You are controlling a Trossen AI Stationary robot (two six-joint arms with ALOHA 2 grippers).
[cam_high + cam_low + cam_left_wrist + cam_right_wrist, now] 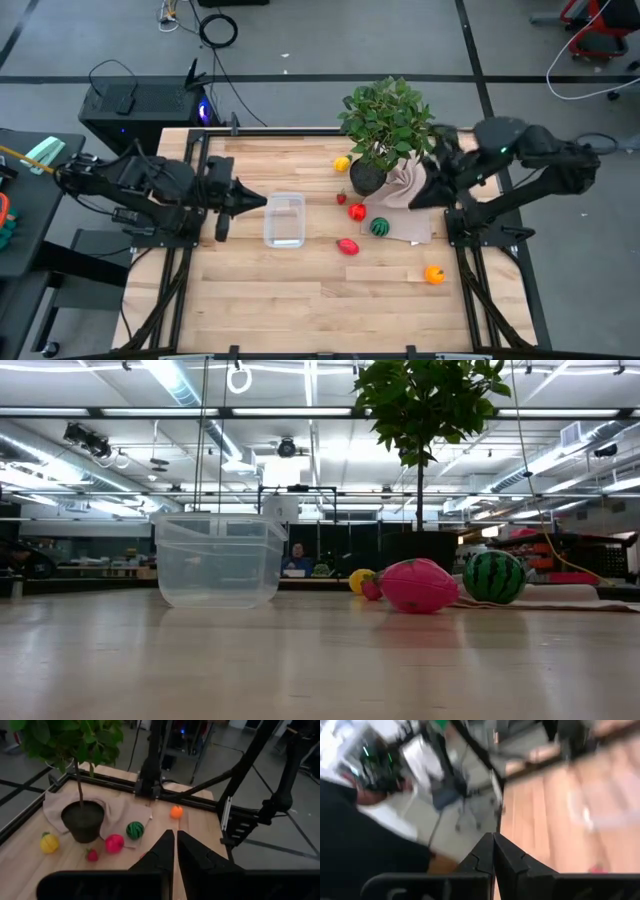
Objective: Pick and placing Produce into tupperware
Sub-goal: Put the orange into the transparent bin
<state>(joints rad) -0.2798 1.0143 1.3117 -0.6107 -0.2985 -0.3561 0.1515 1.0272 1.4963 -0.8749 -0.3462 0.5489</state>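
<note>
A: Two arms flanked the table; where was the tupperware?

B: Left of centre, empty, just beyond the left claw, whose fingers were pressed together on nothing. The right claw, near the potted plant, was likewise closed and empty.

A: And the produce?

B: The toy watermelon and pink fruit looked light, smooth, probably slippery; grip across the middle.

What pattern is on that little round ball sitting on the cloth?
Watermelon stripes, dark and light green; clearest in the low view.
</note>
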